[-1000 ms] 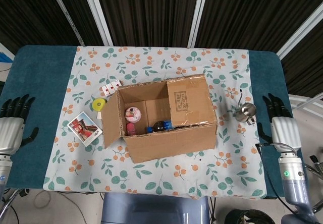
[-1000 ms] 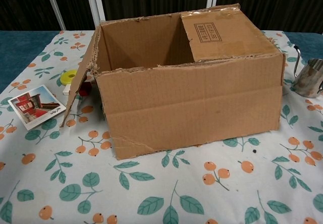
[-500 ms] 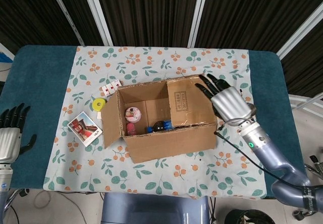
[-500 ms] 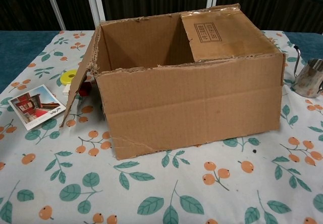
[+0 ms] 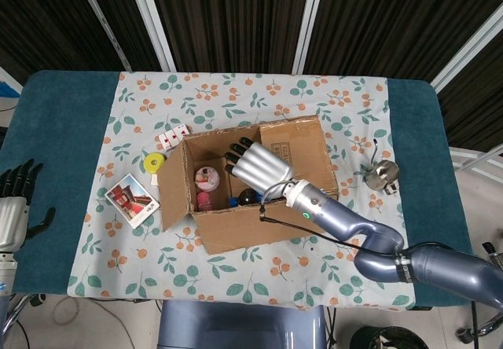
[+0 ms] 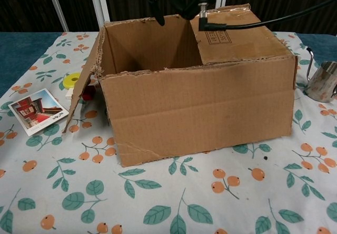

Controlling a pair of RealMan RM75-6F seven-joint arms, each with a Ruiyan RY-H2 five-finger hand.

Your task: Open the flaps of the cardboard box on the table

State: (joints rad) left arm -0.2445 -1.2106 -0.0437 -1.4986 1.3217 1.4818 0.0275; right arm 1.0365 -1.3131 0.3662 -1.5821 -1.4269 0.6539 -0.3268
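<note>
The cardboard box [image 5: 259, 184] stands mid-table. Its left flap [image 5: 174, 185] hangs outward, while the right flap [image 5: 301, 157] lies folded flat over the right half of the top. My right hand [image 5: 253, 163] hovers over the uncovered left half, fingers curled and pointing to the far left, holding nothing. In the chest view its dark fingers [image 6: 167, 5] hang just above the back edge of the box [image 6: 200, 105]. My left hand [image 5: 14, 206] hovers open at the table's far left edge, well away from the box.
Inside the box lie a pink round tub [image 5: 207, 178] and a dark bottle [image 5: 250, 197]. To its left are a yellow roll [image 5: 155, 162], a postcard [image 5: 131, 199] and small cards [image 5: 173, 136]. A metal cup [image 5: 381, 174] stands to the right.
My right hand has swung left from the box's right edge to above its uncovered half and now shows in the chest view. The left hand has barely moved.
</note>
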